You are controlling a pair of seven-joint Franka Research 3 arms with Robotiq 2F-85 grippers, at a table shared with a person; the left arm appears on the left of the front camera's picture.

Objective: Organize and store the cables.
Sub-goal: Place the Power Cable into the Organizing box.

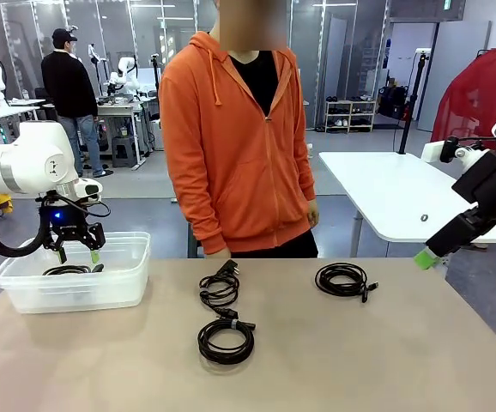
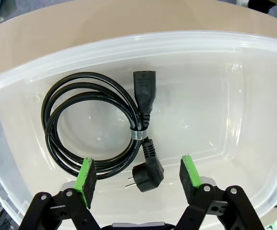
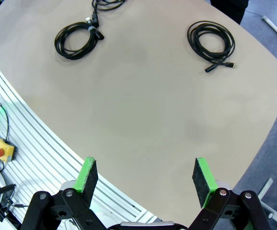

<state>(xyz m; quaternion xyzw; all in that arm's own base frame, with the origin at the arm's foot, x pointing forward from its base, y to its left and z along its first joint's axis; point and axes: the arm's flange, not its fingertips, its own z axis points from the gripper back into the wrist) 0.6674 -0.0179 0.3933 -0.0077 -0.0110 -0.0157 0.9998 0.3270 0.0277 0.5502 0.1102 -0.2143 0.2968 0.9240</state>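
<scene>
Three cables [image 1: 226, 339] lie on the tabletop [image 1: 385, 360], a fourth cable [image 2: 93, 127] in the tub [image 2: 234, 96] under my wide left jaws; right jaws wide too

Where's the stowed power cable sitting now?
Left wrist view: the power cable lies coiled in the clear bin at the table's left end, under the open left gripper.

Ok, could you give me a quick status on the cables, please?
Left jaws open over tub, one coil inside. Right jaws open, empty, beyond table edge. Three more coils on table. Nothing blocking.
</scene>
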